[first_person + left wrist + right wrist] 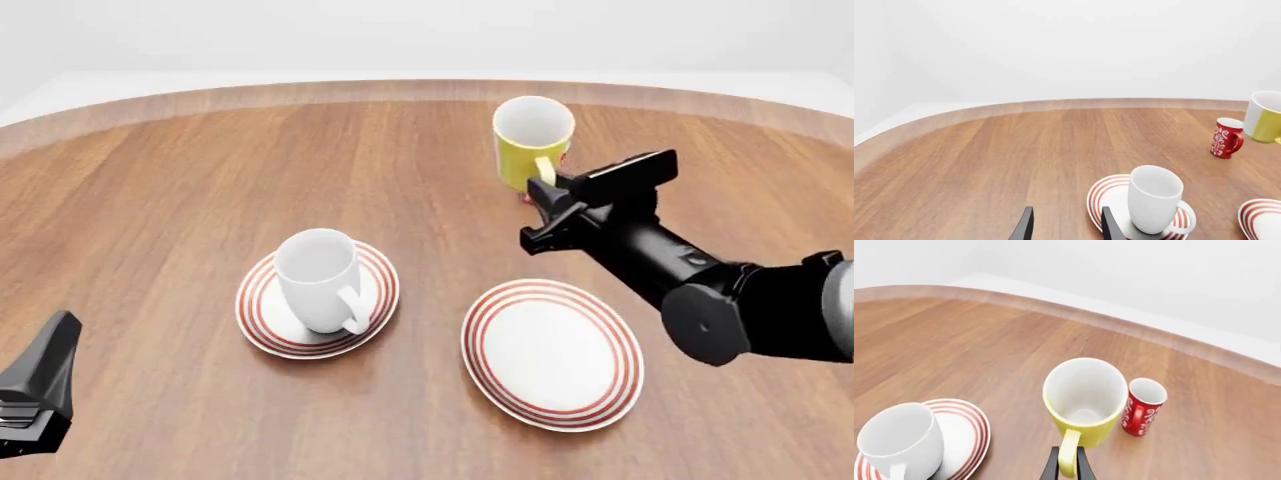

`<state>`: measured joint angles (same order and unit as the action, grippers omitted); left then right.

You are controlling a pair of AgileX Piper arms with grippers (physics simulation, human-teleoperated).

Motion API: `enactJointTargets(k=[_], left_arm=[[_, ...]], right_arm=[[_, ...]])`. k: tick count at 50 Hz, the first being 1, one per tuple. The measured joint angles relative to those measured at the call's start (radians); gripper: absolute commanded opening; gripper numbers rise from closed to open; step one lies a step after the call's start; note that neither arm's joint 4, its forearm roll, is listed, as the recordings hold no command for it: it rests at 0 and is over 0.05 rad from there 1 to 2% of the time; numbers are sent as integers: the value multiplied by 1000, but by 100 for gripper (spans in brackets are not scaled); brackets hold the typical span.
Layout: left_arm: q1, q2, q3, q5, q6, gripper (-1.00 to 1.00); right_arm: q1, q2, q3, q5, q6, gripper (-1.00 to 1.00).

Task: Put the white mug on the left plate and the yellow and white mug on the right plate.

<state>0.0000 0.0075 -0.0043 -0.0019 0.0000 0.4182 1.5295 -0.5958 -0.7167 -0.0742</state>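
Note:
The white mug (pixel 318 278) stands upright on the left plate (pixel 378 300), and both show in the left wrist view as well: white mug (pixel 1154 197), left plate (pixel 1106 194). My left gripper (pixel 1066 227) is open and holds nothing, just short of that plate; in the front view it sits at the bottom left corner (pixel 36 395). My right gripper (pixel 1067 467) is shut on the handle of the yellow and white mug (pixel 1084 400). That mug (pixel 533 140) looks lifted off the table, beyond the right plate (pixel 551 352), which has nothing on it.
A slim red mug (pixel 1142 407) with a white pattern stands right beside the yellow and white mug, on its far side; the front view hides most of it. The table's curved far edge (pixel 427 88) runs behind the mugs.

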Motion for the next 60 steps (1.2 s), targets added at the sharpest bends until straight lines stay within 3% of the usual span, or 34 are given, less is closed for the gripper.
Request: enactJointTargets(k=[20,60], left_arm=[[0,0,0,0,0,100],[0,0,0,0,0,100]], right_arm=[[6,-239,171,48,-22,-100],[6,-687,399,253,13,-100]])
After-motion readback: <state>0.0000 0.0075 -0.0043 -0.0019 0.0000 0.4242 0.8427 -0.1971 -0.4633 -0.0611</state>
